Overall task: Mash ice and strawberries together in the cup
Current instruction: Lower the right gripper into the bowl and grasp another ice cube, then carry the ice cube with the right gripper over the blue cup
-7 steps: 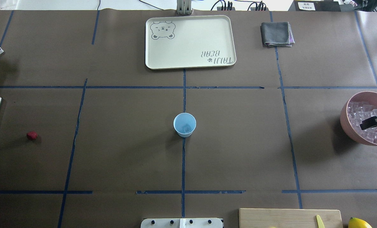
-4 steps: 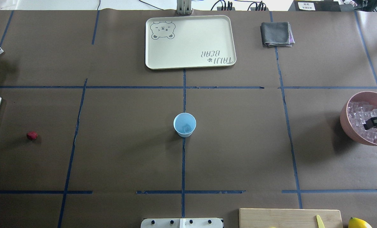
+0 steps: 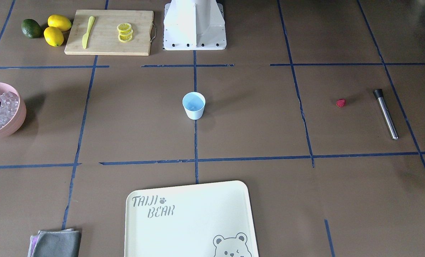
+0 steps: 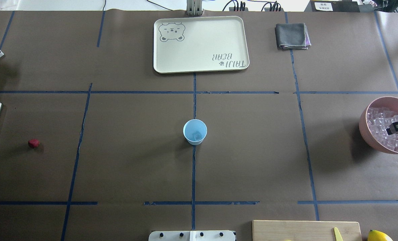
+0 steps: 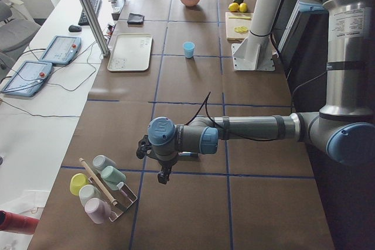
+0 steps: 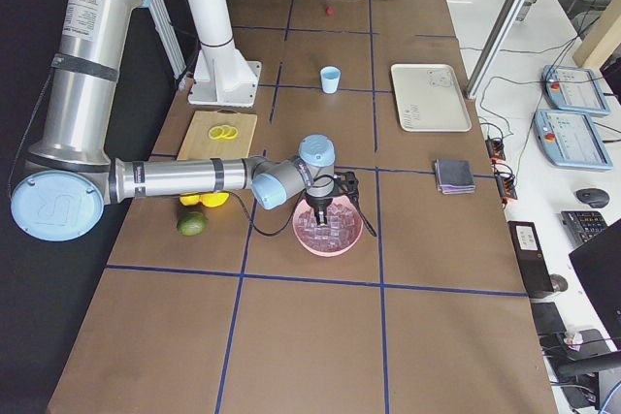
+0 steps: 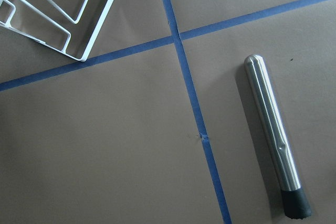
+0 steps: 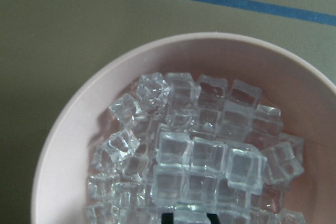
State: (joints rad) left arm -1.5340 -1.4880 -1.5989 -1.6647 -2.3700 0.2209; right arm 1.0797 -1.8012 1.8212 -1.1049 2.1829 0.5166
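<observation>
1. The ice (image 8: 210,156) is heaped in the pink bowl (image 8: 68,145) at the counter's (image 4: 252,150) far right. What looks like one cube sits in the cup (image 4: 195,132) at centre.
2. Your right claw (image 8: 188,217) hangs over the heap. Its tips stand apart with a cube between them, but I cannot tell whether they pinch it.
3. Expect the cubes to be hard, light and slick. Take one top cube across two flat opposite faces, not its corners, or it will likely squirt out.
4. The strawberry (image 4: 33,143) lies alone far to the left, near the metal muddler (image 7: 273,129). It looks small and probably soft, so grip its widest part gently.
5. Your left claw (image 5: 164,174) is beside the rack. It is empty, but I cannot tell whether it is open or closed.
</observation>
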